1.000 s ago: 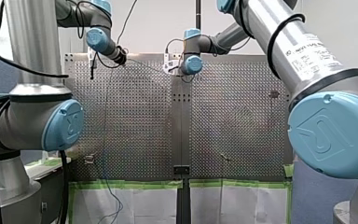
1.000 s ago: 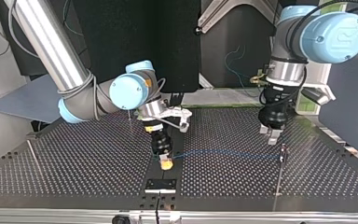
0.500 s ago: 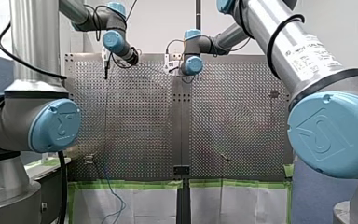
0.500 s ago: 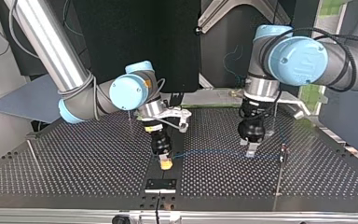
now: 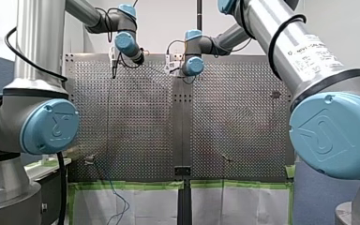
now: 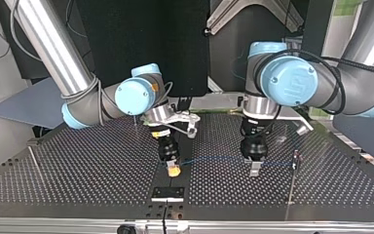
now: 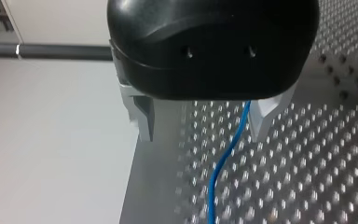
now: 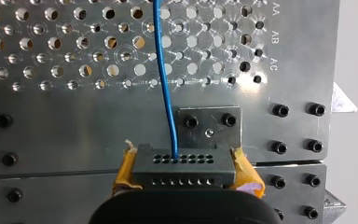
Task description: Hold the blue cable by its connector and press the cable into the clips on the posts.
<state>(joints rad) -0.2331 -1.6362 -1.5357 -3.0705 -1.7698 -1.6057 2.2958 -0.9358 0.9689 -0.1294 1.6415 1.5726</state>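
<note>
Clamping connector (image 8: pixel 182 164), right claw (image 6: pixel 174 170); left claw (image 7: pixel 203 120) straddles blue cable (image 7: pixel 221 168)

Thin blue cable (image 8: pixel 158 46) enters the dark connector (image 8: pixel 182 167).

Table: you have a perforated metal table (image 6: pixel 78 170), two panels meeting at a plain centre strip.
Plate: a small black plate (image 6: pixel 167 193) sits on that strip, near the top view's bottom edge.
Tape: green tape (image 5: pixel 126 185) runs along the table's edge in your front view.
Sheets: white sheets (image 5: pixel 140 206) hang below the tape.
Markings: letters AA, AB, AC (image 8: pixel 276 35) beside the hole rows.
Backdrop: black panel (image 6: pixel 141 39) behind the table.
</note>
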